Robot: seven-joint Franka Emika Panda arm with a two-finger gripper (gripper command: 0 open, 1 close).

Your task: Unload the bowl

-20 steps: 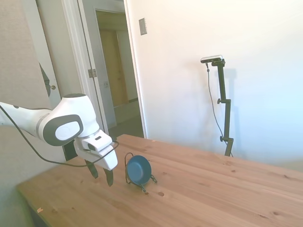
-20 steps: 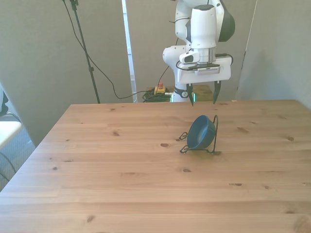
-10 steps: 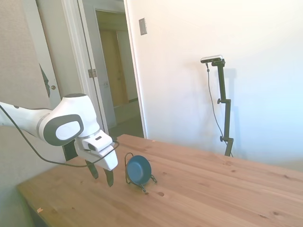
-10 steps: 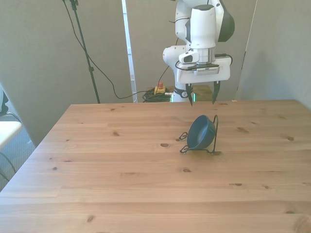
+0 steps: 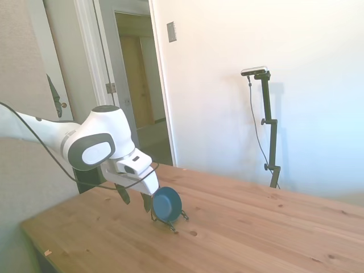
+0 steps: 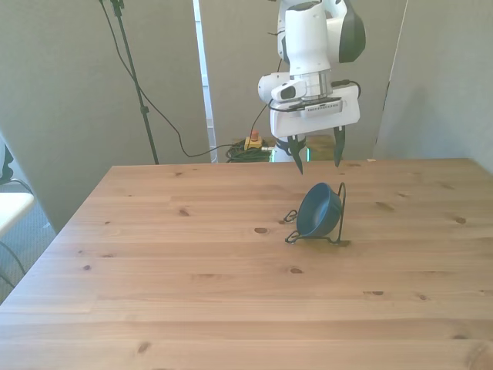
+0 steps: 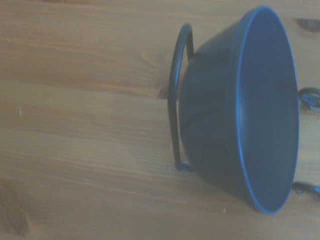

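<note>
The bowl (image 6: 320, 209) was propped on edge in the wire stand (image 6: 337, 220) near the middle of the worktop (image 6: 192, 277), its rim facing the front view's left. The gripper (image 6: 317, 159) was held just above and behind it, jaws spread open and empty. For a clean grab, the jaws would probably need to be lowered over the top of the rim, one finger inside, one behind, kept clear of the wire hoop. Then it'd best be lifted straight up so the stand isn't dragged along.
</note>
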